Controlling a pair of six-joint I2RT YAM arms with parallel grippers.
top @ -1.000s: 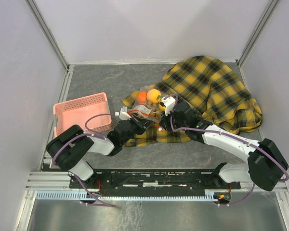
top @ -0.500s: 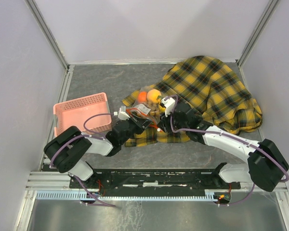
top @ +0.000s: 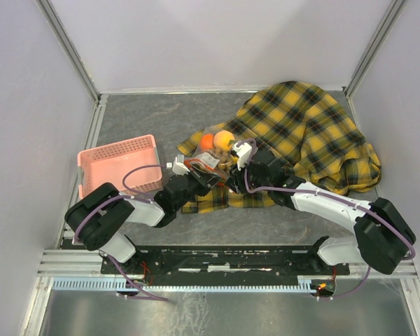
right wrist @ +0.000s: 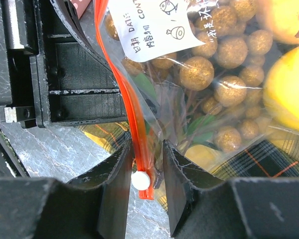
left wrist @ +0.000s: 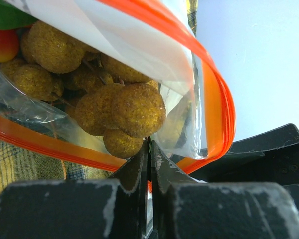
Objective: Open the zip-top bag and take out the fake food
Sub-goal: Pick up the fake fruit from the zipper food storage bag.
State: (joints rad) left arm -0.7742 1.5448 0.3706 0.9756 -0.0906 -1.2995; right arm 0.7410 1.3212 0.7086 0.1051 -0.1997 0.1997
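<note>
Two tools meet at the zip-top bag (top: 208,159), lying on the plaid cloth (top: 308,126) with the fake food (top: 222,138) inside. From above, your right tool (top: 234,168) has edged left toward it. Left wrist: the left tool (left wrist: 149,149) is pinched together on the orange zip strip (left wrist: 217,89). Right wrist: your jaws stand apart, wider than a second ago, straddling that strip, which runs lengthwise between them and away.

Dark grey mottled tabletop (top: 150,119) was enclosed by plain pale lilac wall panels (top: 217,42), silver metal rail (top: 70,262) fixed along near edge.
</note>
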